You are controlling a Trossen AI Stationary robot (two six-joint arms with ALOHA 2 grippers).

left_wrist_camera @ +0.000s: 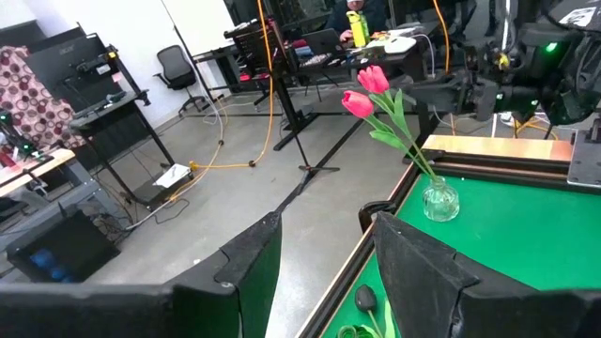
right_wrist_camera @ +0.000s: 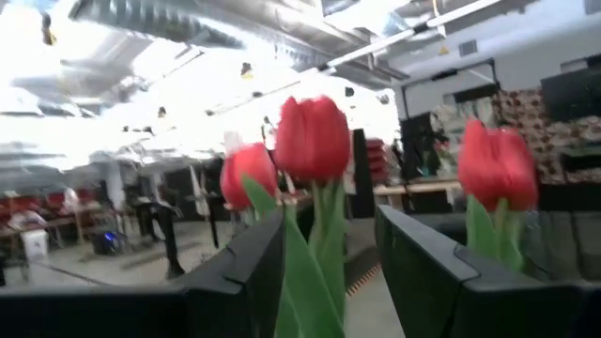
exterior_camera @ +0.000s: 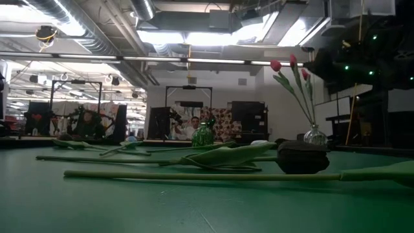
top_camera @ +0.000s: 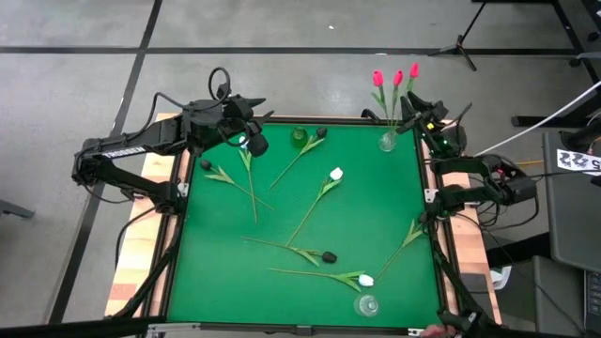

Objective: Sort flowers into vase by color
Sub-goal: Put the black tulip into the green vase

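Counter: green top (top_camera: 216, 272) with a dark rim.
Far edge: glass vase (top_camera: 388, 142) holding red tulips (top_camera: 395, 78); green vase (top_camera: 299, 136).
Near edge: empty glass vase (top_camera: 366, 305).
Lying flat: white tulips (top_camera: 335, 175) and black tulips (top_camera: 328, 255), scattered.

the overhead picture is evenly lit and fairly sharp, with soft, short shadows under the stems on the green table (top_camera: 216, 272). the table-level picture is dim and murky up front; bright ceiling lights (exterior_camera: 171, 35) glare behind, and the nearest stem (exterior_camera: 194, 175) is soft. the left wrist picture is daylight-bright and clear, lines bending toward the edges. the right wrist picture is blurred, its red tulips (right_wrist_camera: 313, 138) smeared, with ceiling glare washing out the background.
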